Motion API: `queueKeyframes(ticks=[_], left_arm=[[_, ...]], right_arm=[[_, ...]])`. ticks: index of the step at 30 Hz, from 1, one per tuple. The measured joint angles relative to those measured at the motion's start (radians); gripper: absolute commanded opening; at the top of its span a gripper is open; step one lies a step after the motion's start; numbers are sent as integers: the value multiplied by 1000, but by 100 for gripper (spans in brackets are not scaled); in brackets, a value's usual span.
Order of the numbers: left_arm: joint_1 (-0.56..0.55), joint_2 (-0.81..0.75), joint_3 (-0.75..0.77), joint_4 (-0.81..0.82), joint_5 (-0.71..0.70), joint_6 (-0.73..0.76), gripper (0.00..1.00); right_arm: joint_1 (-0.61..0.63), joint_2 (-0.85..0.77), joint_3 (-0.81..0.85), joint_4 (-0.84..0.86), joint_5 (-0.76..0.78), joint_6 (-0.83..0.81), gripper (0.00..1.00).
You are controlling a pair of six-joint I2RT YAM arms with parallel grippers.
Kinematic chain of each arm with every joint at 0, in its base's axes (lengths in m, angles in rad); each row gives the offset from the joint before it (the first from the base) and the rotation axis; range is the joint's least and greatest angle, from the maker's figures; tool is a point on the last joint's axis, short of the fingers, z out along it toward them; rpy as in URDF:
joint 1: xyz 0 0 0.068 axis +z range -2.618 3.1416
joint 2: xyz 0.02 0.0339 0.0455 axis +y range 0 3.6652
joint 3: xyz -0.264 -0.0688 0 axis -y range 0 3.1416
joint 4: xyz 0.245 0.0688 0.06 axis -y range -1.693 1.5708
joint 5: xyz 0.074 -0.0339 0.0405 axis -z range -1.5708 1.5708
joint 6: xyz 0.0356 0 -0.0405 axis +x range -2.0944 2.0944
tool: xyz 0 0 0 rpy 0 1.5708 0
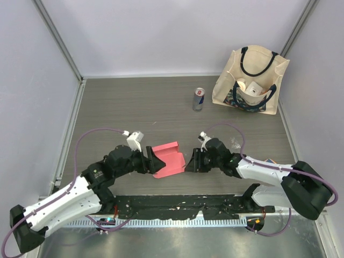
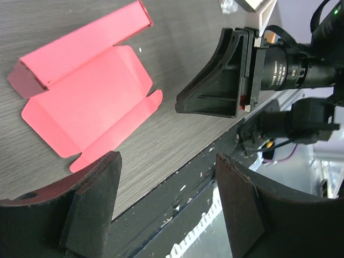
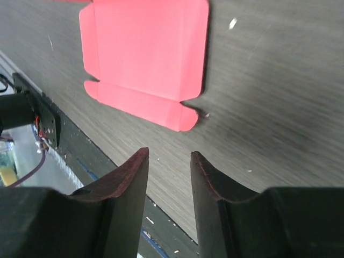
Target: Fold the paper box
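The paper box (image 1: 168,159) is a pink-red card sheet lying on the table between the two grippers, its far edge folded up into a low wall. In the left wrist view the paper box (image 2: 86,99) lies flat with tabs and a raised far side. In the right wrist view the paper box (image 3: 145,59) lies just ahead of the fingertips. My left gripper (image 1: 156,163) is open at its left edge, holding nothing. My right gripper (image 1: 189,162) is open at its right edge, jaws a small gap apart, empty.
A drink can (image 1: 199,99) stands at the back. A cream tote bag (image 1: 251,80) with black handles lies at the back right, holding a small white box (image 1: 253,88). A black strip (image 1: 177,203) runs along the table's near edge.
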Motion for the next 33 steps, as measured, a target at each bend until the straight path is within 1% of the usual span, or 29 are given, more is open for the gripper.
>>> queueKeyframes(ticks=[2, 6, 7, 11, 16, 18, 20, 21, 22, 24, 28, 29, 31, 33], left_arm=[[-31, 31, -6, 24, 0, 15, 74], [-121, 150, -6, 75, -20, 67, 76], [-146, 177, -6, 80, -31, 83, 80], [-214, 247, 4, 101, -66, 158, 84], [-245, 336, 38, 133, -121, 258, 82], [-245, 368, 45, 144, -137, 283, 81], [-245, 404, 49, 161, -146, 302, 83], [-245, 422, 49, 169, -150, 307, 84], [-245, 434, 49, 174, -152, 309, 88], [-247, 442, 49, 187, -153, 311, 90], [-249, 439, 47, 226, -152, 314, 91], [-249, 439, 48, 233, -152, 318, 91], [-249, 446, 49, 237, -154, 334, 91], [-249, 482, 65, 225, -163, 351, 89]], right_arm=[[26, 22, -24, 50, -4, 40, 38], [29, 22, -87, 148, 8, 124, 37], [29, 22, -99, 167, 11, 142, 36], [29, 23, -153, 255, 35, 223, 36], [29, 26, -248, 394, 76, 356, 35], [29, 38, -256, 429, 87, 385, 35], [29, 58, -256, 462, 92, 402, 34], [29, 78, -256, 487, 95, 409, 33], [29, 95, -256, 507, 95, 416, 31], [29, 137, -255, 554, 94, 430, 28], [29, 216, -256, 657, 94, 462, 23], [29, 235, -255, 682, 94, 470, 18], [29, 278, -254, 731, 89, 484, 12], [29, 317, -254, 779, 84, 503, 3]])
